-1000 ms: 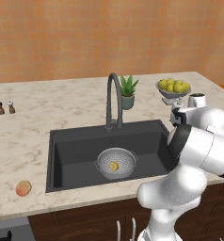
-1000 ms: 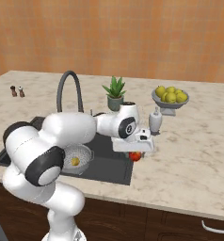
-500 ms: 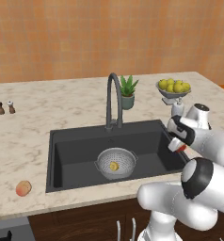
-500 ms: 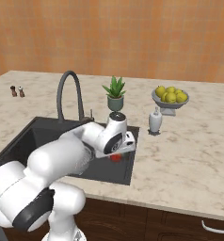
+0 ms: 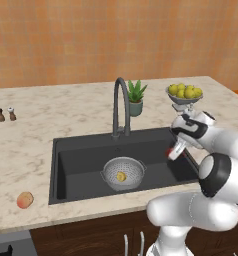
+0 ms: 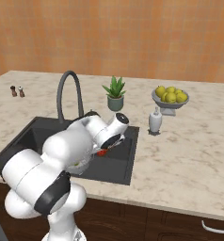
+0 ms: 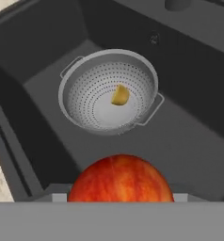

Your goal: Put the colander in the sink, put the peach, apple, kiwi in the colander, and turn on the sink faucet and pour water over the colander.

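The apple (image 7: 120,179) is held in the gripper (image 5: 174,151), closed on it, over the right part of the sink (image 5: 81,162), near its right wall. The colander (image 5: 122,172) is seated on the sink floor about mid-basin, with the kiwi (image 5: 121,176) lying inside it and bare black floor left around it on every side. The sink faucet (image 5: 120,107) is mounted at the sink's back edge, directly behind the colander. The peach (image 5: 25,200) is seen on the counter near its front edge, just left of the sink's front left corner.
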